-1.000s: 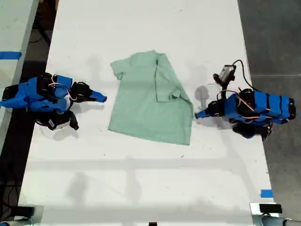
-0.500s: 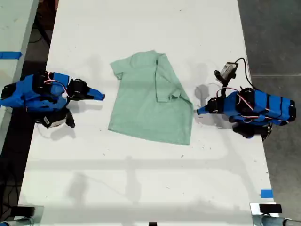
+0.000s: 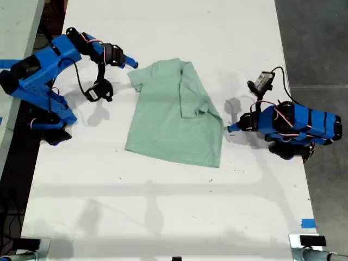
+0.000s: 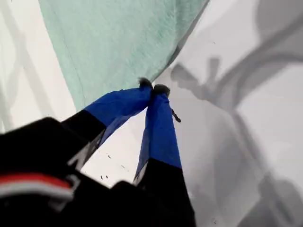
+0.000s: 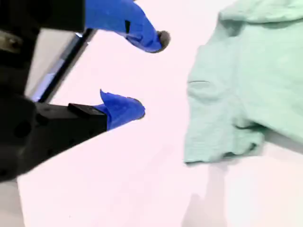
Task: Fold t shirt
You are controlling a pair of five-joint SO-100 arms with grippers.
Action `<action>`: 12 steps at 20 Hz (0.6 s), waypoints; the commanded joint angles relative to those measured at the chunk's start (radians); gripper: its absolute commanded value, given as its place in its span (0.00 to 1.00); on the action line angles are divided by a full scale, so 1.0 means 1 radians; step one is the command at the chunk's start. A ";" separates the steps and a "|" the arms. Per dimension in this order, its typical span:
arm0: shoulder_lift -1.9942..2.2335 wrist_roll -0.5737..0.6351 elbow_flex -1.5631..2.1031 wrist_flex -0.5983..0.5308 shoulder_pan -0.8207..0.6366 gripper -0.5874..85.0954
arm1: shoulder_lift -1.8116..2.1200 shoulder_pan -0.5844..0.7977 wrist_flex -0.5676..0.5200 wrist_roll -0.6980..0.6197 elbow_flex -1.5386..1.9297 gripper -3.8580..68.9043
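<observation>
The pale mint-green t shirt (image 3: pixel 174 117) lies flat in the middle of the white table (image 3: pixel 163 217), with one side folded over onto its body. My first gripper (image 3: pixel 230 129) rests low at the shirt's edge on the exterior view's right. Its jaws are shut and empty, the tips (image 4: pixel 152 87) just off the fabric (image 4: pixel 118 42). My second gripper (image 3: pixel 130 63) is raised beside the sleeve on the exterior view's left. Its jaws stand open (image 5: pixel 150 74), apart from the sleeve (image 5: pixel 222 127), with nothing between them.
A small camera on a cable (image 3: pixel 262 82) sticks up behind the first arm. Blue tape (image 3: pixel 308 223) marks the table's near corner on the exterior view's right. Another table (image 3: pixel 13 32) stands beyond a dark gap on the exterior view's left. Grey floor (image 3: pixel 321 43) runs along the right.
The second arm has lifted off the table and swung toward the far end, up to the shirt's sleeve. The first arm has barely shifted.
</observation>
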 commanded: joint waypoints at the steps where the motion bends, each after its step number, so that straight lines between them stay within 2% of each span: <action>1: -0.345 0.103 -0.273 0.020 -0.126 0.23 | 0.008 0.005 -0.035 -0.020 0.058 0.07; 6: -0.650 0.121 -0.485 0.048 -0.169 0.21 | 0.008 0.005 -0.037 -0.028 0.058 0.07; 12: -0.822 0.133 -0.537 0.049 -0.167 0.19 | 0.008 0.002 -0.038 -0.026 0.058 0.07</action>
